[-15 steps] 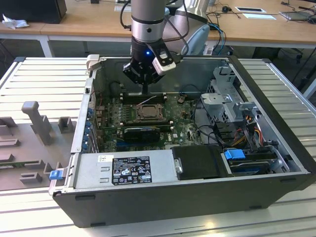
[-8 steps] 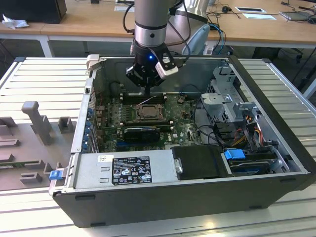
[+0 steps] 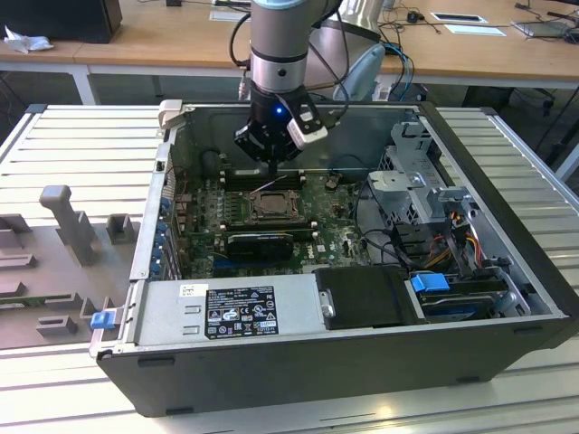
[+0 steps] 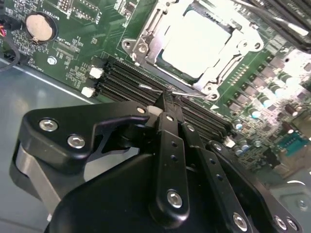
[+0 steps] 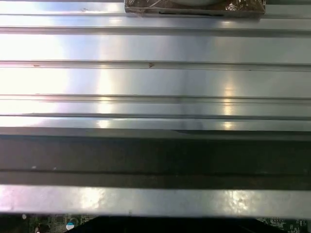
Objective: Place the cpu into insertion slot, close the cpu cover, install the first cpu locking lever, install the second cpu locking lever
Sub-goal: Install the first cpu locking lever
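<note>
Inside the open computer case (image 3: pixel 271 380), going by the exterior view from its left, a grey power supply (image 3: pixel 226 312) sits along the near wall. Further right, the gripper (image 3: pixel 271 163) hangs over the motherboard (image 3: pixel 335 237), just behind the socket. In the second wrist view its fingers (image 4: pixel 167 141) are pressed together, their tips at a thin wire lever (image 4: pixel 189 94) at the socket's edge. The cpu (image 4: pixel 197 43) lies seated in the socket, with the cpu cover (image 4: pixel 146 41) framing it.
</note>
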